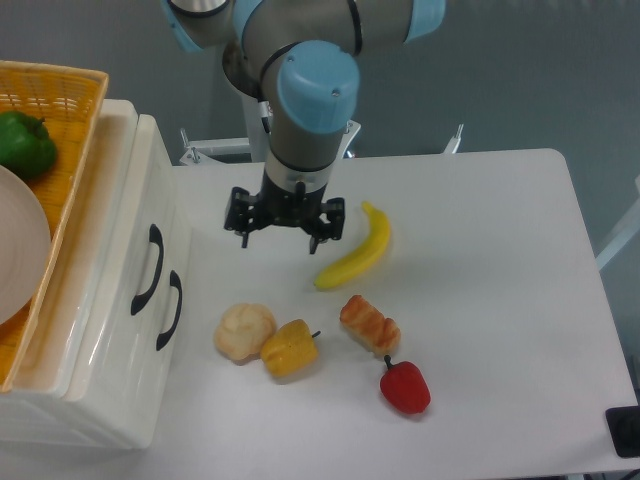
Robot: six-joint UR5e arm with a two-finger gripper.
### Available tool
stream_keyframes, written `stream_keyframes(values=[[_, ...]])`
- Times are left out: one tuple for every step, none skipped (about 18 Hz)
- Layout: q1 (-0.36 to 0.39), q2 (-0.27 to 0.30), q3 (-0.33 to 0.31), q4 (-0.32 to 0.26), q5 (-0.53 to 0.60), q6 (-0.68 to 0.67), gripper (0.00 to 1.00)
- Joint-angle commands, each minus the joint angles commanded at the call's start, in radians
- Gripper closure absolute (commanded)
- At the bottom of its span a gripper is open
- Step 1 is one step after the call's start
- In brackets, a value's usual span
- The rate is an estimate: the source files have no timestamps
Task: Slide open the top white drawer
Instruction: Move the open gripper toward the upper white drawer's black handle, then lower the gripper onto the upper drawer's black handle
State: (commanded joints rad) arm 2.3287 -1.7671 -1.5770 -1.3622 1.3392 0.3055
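Top white drawer (120, 300) at left counter (480, 300) edge, shut; 2 curved black handles on front, upper handle (148, 268) the target. Claw (285, 228) open, empty, hovering right of cabinet, well apart. Claw to be lowered around upper handle, not lower handle (170, 310); straight rightward pull advised, bread roll (244, 331) below path.

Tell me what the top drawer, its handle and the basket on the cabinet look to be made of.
The top white drawer: probably plastic, glossy cream-white, with soft light streaks along its rounded edges. Its handle: black, smooth, curved, likely plastic too, though the finish is hard to judge. The orange basket: woven wicker or a plastic imitation, shown by its open lattice weave.
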Motion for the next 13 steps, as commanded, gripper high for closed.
stream_keyframes(values=[[-0.012, -0.002, 0.008, 0.000, -0.005, -0.017, 0.00], [-0.022, -0.009, 0.012, 0.000, -0.009, -0.032, 0.00], [-0.026, -0.015, 0.018, 0.000, -0.021, -0.046, 0.00], [-0.028, -0.021, 0.022, -0.002, -0.035, -0.060, 0.00], [-0.029, -0.025, 0.023, -0.002, -0.047, -0.066, 0.00], [-0.035, -0.025, 0.023, -0.002, -0.055, -0.066, 0.00], [-0.045, -0.026, 0.023, 0.000, -0.060, -0.066, 0.00], [-0.048, -0.026, 0.023, 0.000, -0.075, -0.066, 0.00], [-0.048, -0.028, 0.023, 0.000, -0.098, -0.066, 0.00], [-0.048, -0.029, 0.023, -0.002, -0.115, -0.066, 0.00], [-0.048, -0.029, 0.023, -0.002, -0.124, -0.065, 0.00], [-0.048, -0.031, 0.023, -0.002, -0.133, -0.065, 0.00], [-0.049, -0.035, 0.023, -0.003, -0.135, -0.066, 0.00]])
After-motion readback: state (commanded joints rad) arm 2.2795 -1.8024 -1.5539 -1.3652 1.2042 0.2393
